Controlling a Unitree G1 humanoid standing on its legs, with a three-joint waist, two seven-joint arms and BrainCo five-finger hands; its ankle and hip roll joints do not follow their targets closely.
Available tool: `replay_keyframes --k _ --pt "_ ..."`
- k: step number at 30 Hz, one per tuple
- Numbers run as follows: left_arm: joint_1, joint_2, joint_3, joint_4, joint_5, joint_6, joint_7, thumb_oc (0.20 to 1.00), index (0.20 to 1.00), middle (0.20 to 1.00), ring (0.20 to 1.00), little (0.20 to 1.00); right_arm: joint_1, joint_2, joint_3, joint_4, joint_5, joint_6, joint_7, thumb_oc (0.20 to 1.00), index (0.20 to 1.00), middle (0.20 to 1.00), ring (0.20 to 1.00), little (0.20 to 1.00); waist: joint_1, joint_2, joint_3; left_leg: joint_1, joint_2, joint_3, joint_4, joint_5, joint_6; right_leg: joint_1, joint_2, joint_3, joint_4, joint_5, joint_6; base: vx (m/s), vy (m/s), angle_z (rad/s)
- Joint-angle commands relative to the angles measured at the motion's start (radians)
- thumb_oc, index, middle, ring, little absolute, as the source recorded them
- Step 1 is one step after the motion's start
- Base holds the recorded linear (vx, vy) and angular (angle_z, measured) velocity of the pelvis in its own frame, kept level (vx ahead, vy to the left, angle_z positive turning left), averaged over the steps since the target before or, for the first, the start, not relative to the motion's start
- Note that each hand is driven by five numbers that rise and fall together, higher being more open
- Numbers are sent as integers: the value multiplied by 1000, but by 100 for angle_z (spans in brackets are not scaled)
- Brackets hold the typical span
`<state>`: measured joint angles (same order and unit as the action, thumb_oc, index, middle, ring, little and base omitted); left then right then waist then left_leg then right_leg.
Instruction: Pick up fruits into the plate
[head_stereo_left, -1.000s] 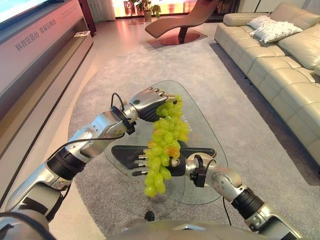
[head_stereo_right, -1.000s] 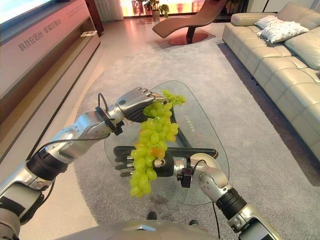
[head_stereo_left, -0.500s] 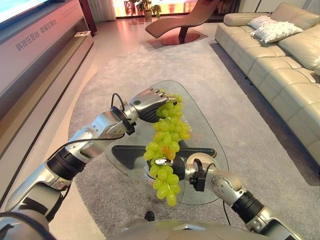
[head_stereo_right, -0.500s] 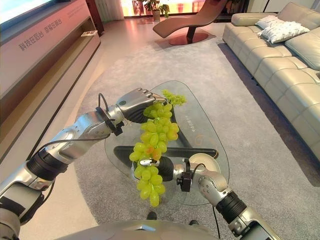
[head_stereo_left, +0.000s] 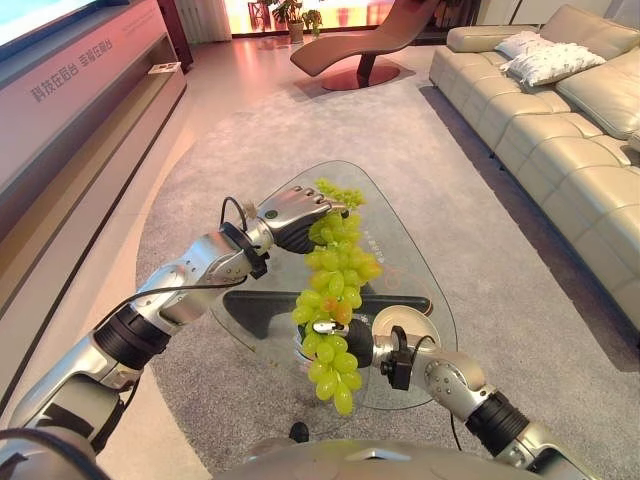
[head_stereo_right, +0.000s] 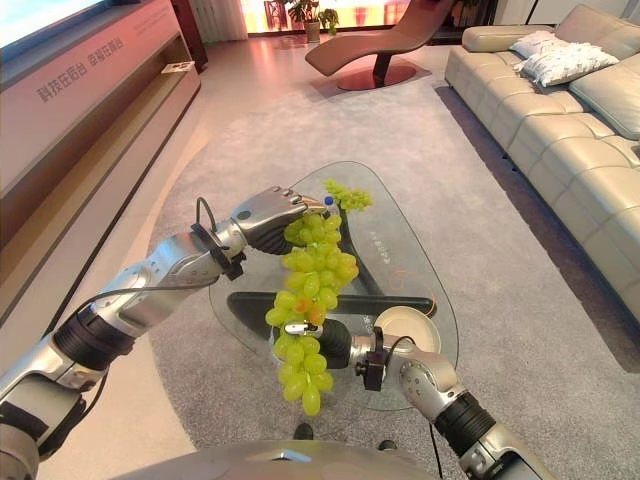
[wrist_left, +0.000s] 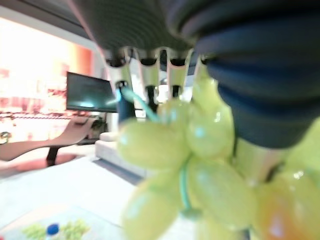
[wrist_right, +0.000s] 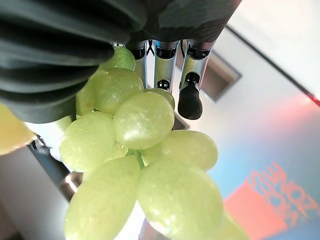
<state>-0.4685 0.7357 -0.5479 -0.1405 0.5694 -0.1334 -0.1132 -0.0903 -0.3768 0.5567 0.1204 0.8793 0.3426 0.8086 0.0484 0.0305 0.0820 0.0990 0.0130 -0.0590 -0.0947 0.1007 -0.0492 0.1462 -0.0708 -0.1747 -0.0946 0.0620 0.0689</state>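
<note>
Above the glass worktop (head_stereo_left: 405, 262), a long bunch of green grapes (head_stereo_left: 335, 290) is held in the air between two robot hands. The upper end of the bunch is clasped by the left robot hand (head_stereo_left: 293, 215), whose fingers are curled over the top grapes. The lower part is held by the right robot hand (head_stereo_right: 333, 341), with fingers wrapped round the bunch near its middle, so that the tail of grapes hangs below it. A round cream plate (head_stereo_right: 407, 329) is seen on the worktop just beside the right robot hand, at the near right edge of the glass. A second, smaller cluster of grapes (head_stereo_right: 346, 195) lies on the far part of the worktop. A grey rug (head_stereo_left: 300, 130) is spread under the worktop, and a pale sofa (head_stereo_left: 560, 130) stands to the right.
</note>
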Motion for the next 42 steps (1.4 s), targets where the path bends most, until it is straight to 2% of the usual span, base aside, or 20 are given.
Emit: replay_keyframes --k 1,8,12,14,17,19,20,23,30,34,42 --pt "-38 -7 81 67 -39 40 53 1000 1000 1000 1000 1000 -22 16 -61 -36 -28 -100 -10 200 200 200 200 200 13 -39 20 99 -11 53 23 -196 4 46 -35 -33 12 -98 54 0 0 0" --pt "156 -51 182 174 -141 121 108 1000 1000 1000 1000 1000 49 -68 -211 23 -71 -134 -4 200 200 200 200 200 10 -51 42 97 -7 55 34 -198 5 44 -32 -26 15 -95 52 3 -2 -1" --pt "241 -68 223 259 -267 159 133 1000 1000 1000 1000 1000 62 -104 -273 46 -105 -153 -18 200 200 200 200 200 12 -56 62 87 -3 57 43 -198 2 37 -31 -25 17 -93 50 -7 -12 -4" --pt "301 -83 248 341 -357 141 134 1000 1000 1000 1000 1000 63 -136 -310 71 -127 -179 -31 200 200 200 200 200 19 -60 80 77 0 58 51 -199 0 30 -32 -27 19 -91 50 -38 -29 -2" --pt "361 -112 271 464 -475 170 139 1000 1000 1000 1000 1000 50 -181 -348 113 -190 -214 -76 200 200 200 200 200 31 -68 107 57 4 55 64 -198 -4 15 -33 -28 24 -87 50 -48 -37 4" --pt "360 -112 271 465 -475 169 139 1000 1000 1000 1000 1000 50 -181 -348 113 -190 -214 -76 200 200 200 200 200 31 -68 107 56 4 55 64 -199 -4 15 -32 -28 24 -87 50 -55 -40 3" --pt "401 -135 277 581 -519 169 134 1000 1000 1000 1000 1000 24 -220 -362 150 -232 -238 -122 200 200 200 200 200 45 -75 133 34 7 51 74 -195 -5 -4 -33 -30 29 -82 49 -109 -90 -1" --pt "416 -176 272 748 -524 192 129 1000 1000 1000 1000 1000 -30 -263 -347 210 -296 -242 -191 200 200 200 200 200 62 -84 167 4 12 44 88 -194 -7 -24 -31 -31 35 -79 49 -84 -98 6" --pt "360 -213 234 1009 -530 180 132 1000 1000 1000 1000 1000 -201 -340 -265 352 -457 -231 -296 200 200 200 200 200 81 -97 254 -60 19 22 102 -183 -9 -74 -20 -28 40 -63 47 -108 -68 9" --pt "318 -214 200 1100 -561 178 141 1000 1000 1000 1000 1000 -335 -411 -215 479 -572 -231 -345 200 200 200 200 200 98 -103 306 -107 18 -5 108 -172 -8 -112 -11 -30 46 -56 41 -119 -62 10" --pt "195 -212 131 1129 -625 170 157 1000 1000 1000 1000 1000 -582 -493 -95 659 -838 -186 -459 200 200 200 200 200 113 -96 393 -203 2 -51 115 -143 -9 -205 -13 -49 63 -37 35 -131 5 11"
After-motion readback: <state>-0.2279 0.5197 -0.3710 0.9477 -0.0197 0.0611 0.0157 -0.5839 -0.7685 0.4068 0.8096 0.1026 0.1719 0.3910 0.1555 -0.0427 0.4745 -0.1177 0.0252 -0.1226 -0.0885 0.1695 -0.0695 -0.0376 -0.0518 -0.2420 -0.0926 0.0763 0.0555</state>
